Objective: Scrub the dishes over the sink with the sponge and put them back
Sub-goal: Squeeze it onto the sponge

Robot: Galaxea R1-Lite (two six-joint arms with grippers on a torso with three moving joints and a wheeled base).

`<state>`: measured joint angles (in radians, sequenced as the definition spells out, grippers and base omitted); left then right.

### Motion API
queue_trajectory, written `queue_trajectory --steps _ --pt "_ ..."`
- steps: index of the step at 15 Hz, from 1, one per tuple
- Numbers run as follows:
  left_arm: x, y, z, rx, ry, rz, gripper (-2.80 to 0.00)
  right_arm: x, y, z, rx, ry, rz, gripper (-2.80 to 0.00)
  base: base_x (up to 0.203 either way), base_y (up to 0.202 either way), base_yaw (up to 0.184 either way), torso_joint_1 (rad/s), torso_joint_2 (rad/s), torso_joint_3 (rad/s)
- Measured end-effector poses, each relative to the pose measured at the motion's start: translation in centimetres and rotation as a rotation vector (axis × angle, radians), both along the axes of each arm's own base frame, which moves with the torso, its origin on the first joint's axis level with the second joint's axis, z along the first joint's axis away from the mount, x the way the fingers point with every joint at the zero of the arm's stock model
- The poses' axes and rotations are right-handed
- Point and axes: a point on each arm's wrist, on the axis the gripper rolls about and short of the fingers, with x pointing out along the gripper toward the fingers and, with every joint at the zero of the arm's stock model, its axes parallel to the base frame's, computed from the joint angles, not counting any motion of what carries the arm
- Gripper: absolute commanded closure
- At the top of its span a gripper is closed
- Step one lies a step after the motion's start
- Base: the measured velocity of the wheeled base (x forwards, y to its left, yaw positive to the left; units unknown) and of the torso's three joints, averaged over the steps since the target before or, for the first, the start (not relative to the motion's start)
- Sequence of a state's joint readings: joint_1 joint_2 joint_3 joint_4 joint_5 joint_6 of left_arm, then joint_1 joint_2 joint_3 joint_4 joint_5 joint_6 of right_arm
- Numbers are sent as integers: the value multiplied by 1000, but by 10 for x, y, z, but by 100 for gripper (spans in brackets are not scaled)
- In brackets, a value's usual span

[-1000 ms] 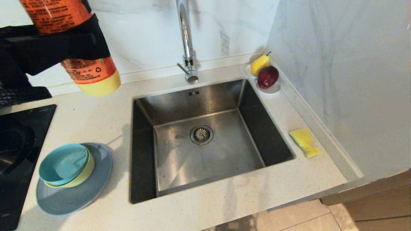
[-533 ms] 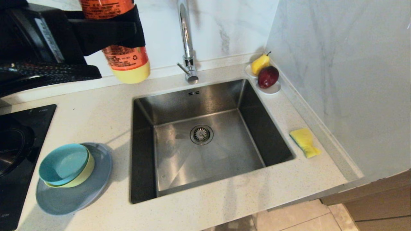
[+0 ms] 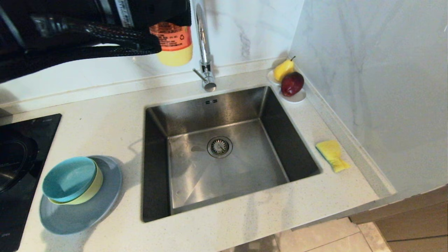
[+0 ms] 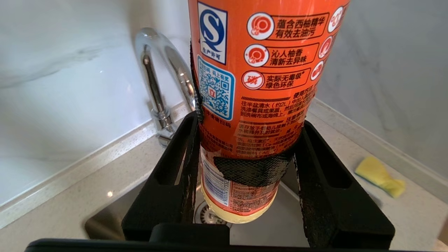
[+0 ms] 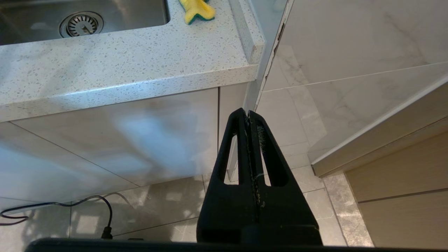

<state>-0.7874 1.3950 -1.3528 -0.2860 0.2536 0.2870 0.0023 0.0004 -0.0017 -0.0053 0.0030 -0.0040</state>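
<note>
My left gripper (image 4: 249, 122) is shut on an orange dish-soap bottle (image 4: 259, 87) with a pale yellow base, held upright. In the head view the bottle (image 3: 175, 45) hangs high beside the tap (image 3: 203, 45), above the sink's (image 3: 245, 168) back edge. The dishes sit stacked on the counter left of the sink: a teal bowl (image 3: 68, 178) inside a yellow-green bowl (image 3: 91, 190) on a grey-blue plate (image 3: 87, 213). The sponge (image 3: 331, 154), yellow face up, lies on the counter right of the sink. My right gripper (image 5: 247, 113) is shut and parked above counter height, just out past the counter front.
A small white dish (image 3: 297, 97) with a pear and a red apple stands at the back right corner. A black hob (image 3: 21, 157) lies left of the dishes. A marble wall (image 3: 367, 87) borders the counter on the right.
My left arm has carried the bottle rightward along the back wall, from above the left counter to beside the tap. Nothing else has moved.
</note>
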Motion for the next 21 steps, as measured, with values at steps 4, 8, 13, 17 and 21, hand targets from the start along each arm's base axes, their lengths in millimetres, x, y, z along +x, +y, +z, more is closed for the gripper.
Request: queue_trajectory --steps 4,8,13,17,21 --pt "22 -26 -1 32 3 12 0 0 0 0 0 0 0 0 0 0 0 0 0 0" --pt "29 -62 -3 90 -16 -1 0 0 0 0 0 0 0 0 0 0 0 0 0 0" --pt "37 -99 -12 161 10 -20 0 0 0 0 0 0 0 0 0 0 0 0 0 0" --pt "42 -117 -24 212 29 -35 0 0 0 0 0 0 0 0 0 0 0 0 0 0" --pt "50 -138 -44 318 32 -48 0 0 0 0 0 0 0 0 0 0 0 0 0 0"
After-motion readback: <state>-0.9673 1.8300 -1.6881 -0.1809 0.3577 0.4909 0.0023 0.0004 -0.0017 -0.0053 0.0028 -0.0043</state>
